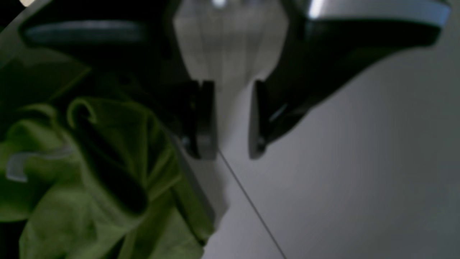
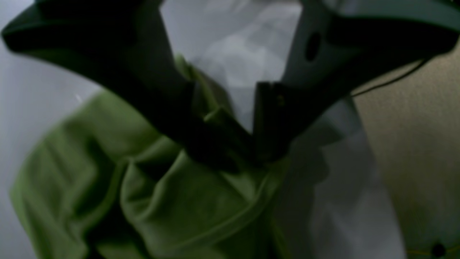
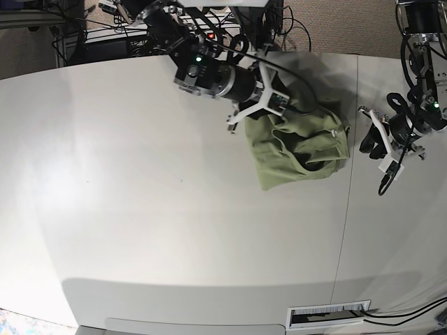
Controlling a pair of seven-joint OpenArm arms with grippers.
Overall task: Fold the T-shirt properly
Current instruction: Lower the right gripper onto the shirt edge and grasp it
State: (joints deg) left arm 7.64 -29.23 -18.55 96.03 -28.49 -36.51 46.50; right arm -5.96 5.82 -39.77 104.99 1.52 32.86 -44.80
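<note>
The base view looks down from high overhead; both wrist views sit close behind their tools, all sharing the crumpled olive-green cotton T-shirt [image 3: 297,143] on the pale grey desk [image 3: 140,174].

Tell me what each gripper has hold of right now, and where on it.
The right gripper is still closing on a raised fold along the upper edge of the T-shirt. The left gripper holds nothing; it is open over the bare table beside the shirt.
</note>
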